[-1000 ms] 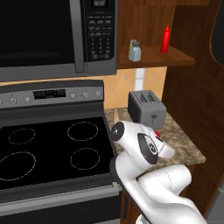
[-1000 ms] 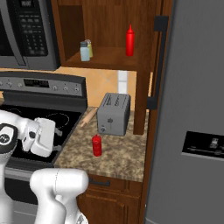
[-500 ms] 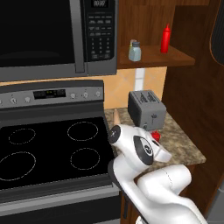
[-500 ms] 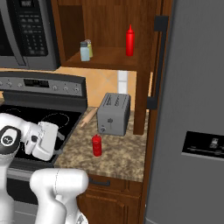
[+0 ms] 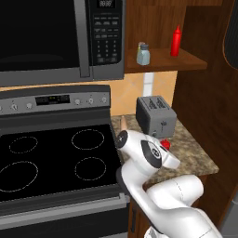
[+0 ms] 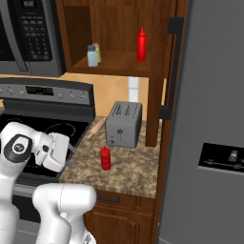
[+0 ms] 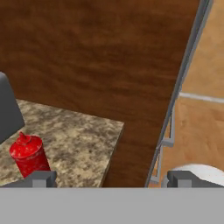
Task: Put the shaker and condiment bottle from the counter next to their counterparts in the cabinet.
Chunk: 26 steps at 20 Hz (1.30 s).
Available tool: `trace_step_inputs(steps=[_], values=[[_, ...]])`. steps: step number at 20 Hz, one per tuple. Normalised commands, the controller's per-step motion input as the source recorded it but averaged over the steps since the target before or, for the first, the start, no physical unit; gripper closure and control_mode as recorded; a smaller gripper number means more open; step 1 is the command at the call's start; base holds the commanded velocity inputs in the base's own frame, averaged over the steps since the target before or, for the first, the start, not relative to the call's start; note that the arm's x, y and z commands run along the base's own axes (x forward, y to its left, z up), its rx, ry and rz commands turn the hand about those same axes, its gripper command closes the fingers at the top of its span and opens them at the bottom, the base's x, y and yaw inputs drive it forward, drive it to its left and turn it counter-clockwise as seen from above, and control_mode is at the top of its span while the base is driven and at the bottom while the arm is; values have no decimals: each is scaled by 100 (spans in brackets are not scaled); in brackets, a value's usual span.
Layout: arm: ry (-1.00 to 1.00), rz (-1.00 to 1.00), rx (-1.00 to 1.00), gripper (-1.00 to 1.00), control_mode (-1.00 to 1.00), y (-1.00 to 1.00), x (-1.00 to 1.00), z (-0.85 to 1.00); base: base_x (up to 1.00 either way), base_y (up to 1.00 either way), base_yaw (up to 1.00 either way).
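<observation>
Leftmost in the right base view sits the black glass stovetop [image 6: 28, 128] with its steel control panel, under the microwave [image 6: 28, 35]. Just right of the stovetop begins the counter [image 6: 128, 169], a speckled brown-and-tan granite top over dark wooden cupboards. The arm's hand hangs low over the seam between stovetop and counter, at the counter's left front corner.

Seen from the hand view, the gripper [image 7: 111, 178] has its 2 dark tips spread wide apart, with nothing between them. The condiment bottle [image 6: 105, 158], stubby and red, stands upright on the counter in front of the grey toaster [image 6: 124, 124], apart from it; in the hand view it [image 7: 28, 155] shows just above the left fingertip, not touched by it. A pale wooden rolling pin [image 6: 96, 127] lies at an angle to the left of the toaster, near the stove's edge.

Up above, the cabinet [image 6: 121, 64] has 3 things on its wooden shelf. At the left end stands the shaker [image 6: 92, 56], pale blue-grey, just beside the yellowish shaker [image 6: 98, 51] that is partly hidden behind it. Well apart to the right stands the slim red bottle [image 6: 141, 45] with its long pointed tip. Farthest right is the tall grey refrigerator [image 6: 209, 119].
</observation>
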Motion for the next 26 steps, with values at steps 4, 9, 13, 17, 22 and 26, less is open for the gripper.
trace_step_inputs(steps=[4, 9, 13, 17, 22, 26], values=[[7, -2, 0, -100, -100, -19, 27, -20, 0, 0, 0], [2, -1, 0, -100, -100, -16, 22, -20, 0, 0, 0], [0, 0, -1, -100, -100, 0, 19, -15, 0, 0, 0], [0, 0, 0, -100, -100, 0, 40, -11, 0, 0, 0], [0, 0, 0, -100, -100, 0, 35, -12, 0, 0, 0], [0, 0, 0, -100, -100, 0, 14, -15, 0, 0, 0]])
